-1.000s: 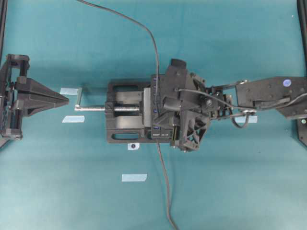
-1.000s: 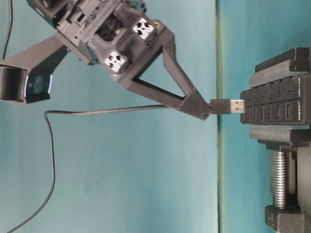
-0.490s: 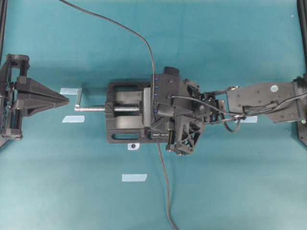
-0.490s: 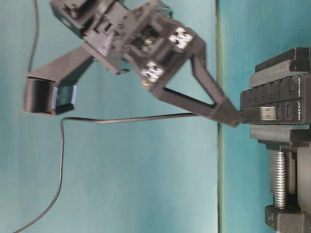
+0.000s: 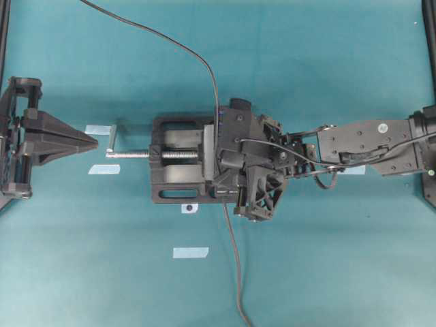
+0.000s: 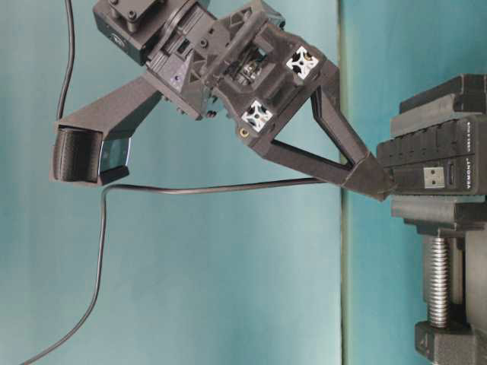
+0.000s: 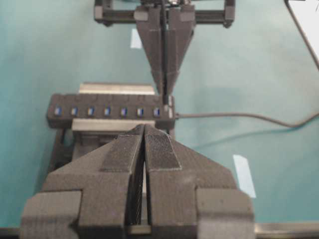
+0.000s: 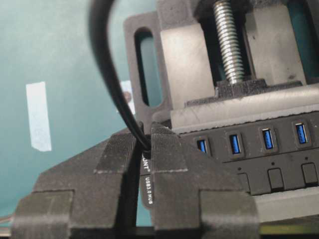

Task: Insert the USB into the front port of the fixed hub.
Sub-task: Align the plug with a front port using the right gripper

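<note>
The right gripper [image 6: 378, 185], clenching the USB [image 8: 145, 148], is pressing it at the hub's [image 6: 434, 163] end port, centre-right; keeping it square matters. The left gripper [image 7: 144, 144] is idling, fingers together.

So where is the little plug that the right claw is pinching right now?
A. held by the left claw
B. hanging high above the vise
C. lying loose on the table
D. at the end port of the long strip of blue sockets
D: the right claw holds the plug at the strip's end socket.
</note>
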You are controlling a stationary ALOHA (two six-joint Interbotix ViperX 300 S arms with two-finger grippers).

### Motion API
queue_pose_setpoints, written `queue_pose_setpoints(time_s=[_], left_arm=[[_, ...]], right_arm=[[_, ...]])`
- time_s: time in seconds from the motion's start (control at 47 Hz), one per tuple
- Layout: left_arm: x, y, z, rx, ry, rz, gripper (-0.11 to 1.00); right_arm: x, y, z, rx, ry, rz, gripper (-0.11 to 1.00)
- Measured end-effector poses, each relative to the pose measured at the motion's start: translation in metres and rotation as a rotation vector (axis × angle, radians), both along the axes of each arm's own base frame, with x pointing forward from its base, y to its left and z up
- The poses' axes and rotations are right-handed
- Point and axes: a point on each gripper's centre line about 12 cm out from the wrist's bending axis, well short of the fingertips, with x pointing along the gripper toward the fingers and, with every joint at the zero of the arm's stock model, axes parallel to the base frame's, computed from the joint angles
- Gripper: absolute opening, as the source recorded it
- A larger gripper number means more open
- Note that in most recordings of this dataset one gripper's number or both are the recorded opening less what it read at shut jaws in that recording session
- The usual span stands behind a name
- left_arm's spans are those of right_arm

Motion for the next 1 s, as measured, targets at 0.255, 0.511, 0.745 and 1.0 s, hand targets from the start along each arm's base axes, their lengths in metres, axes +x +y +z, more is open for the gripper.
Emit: queue_pose_setpoints(time_s=[0.255, 0.511, 0.745, 1.0], left_arm=[[0.0, 0.0, -0.0002, 0.002, 0.002, 0.0, 0.0], [0.0, 0.0, -0.0002, 0.002, 0.002, 0.0, 0.0], [0.0, 0.0, -0.0002, 0.001, 0.002, 0.0, 0.0], [0.0, 0.0, 0.0, 0.001, 0.0, 0.0, 0.0]], right_arm=[[-0.0031, -0.0033, -0.0046, -0.002, 0.009, -0.006, 0.02], [-0.0021, -0.0068, -0.0048, -0.001, -0.005, -0.013, 0.02], [-0.002, -0.0074, -0.0041, 0.0, -0.011, -0.016, 0.02], [-0.0028, -0.008, -0.0052, 0.0, -0.008, -0.017, 0.02]])
